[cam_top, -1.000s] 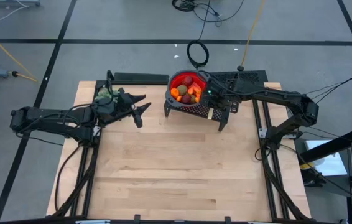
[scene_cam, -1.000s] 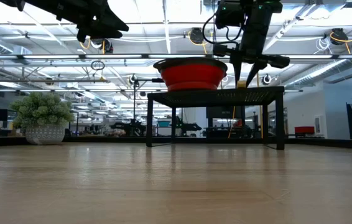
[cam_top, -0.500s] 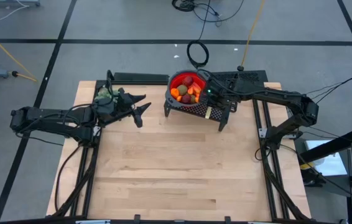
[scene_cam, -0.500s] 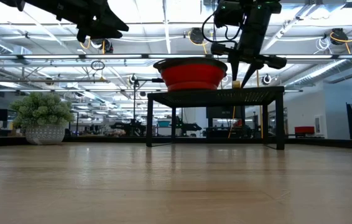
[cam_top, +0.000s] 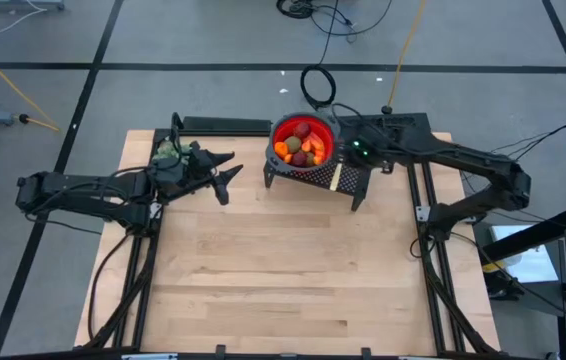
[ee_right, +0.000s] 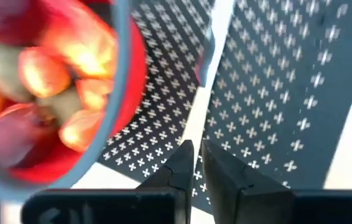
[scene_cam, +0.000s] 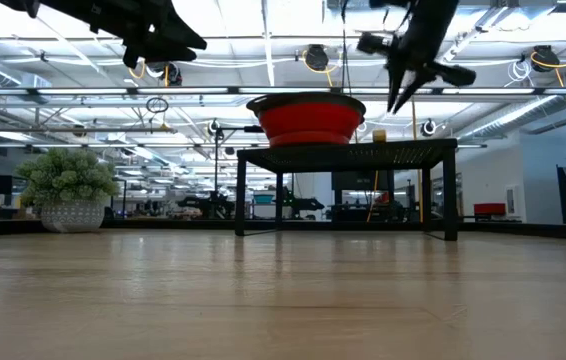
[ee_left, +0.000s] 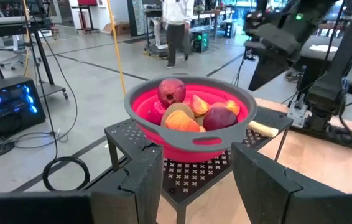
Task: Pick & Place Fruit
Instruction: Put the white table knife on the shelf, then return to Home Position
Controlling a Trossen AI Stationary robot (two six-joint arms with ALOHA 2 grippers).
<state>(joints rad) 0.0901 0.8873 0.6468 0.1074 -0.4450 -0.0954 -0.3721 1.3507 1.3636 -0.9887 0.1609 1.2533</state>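
Observation:
The fruit (ee_left: 185,111) lies heaped in a red bowl (cam_top: 301,143) on a black perforated stand (cam_top: 315,176) at the table's far middle: two dark red balls, brownish-green ovals and orange bits show. My right gripper (cam_top: 347,153) hangs shut above the stand's right end, beside the bowl (ee_right: 39,93), holding nothing. In the right wrist view its fingertips (ee_right: 194,158) point down at the perforated top. My left gripper (cam_top: 228,172) hovers open over the table to the left of the stand, level with the bowl (ee_left: 191,118), and is empty.
A yellow-handled knife (ee_left: 263,129) lies on the stand right of the bowl. A bushy green clump in a pot (scene_cam: 68,190) stands at the table's far left, under my left arm. A second perforated plate (cam_top: 395,125) lies behind the stand. Bare wood fills the table's near half.
My right gripper has risen from the stand's top but is still near the knife, which stays on the stand. The bowl and the fruit have not moved.

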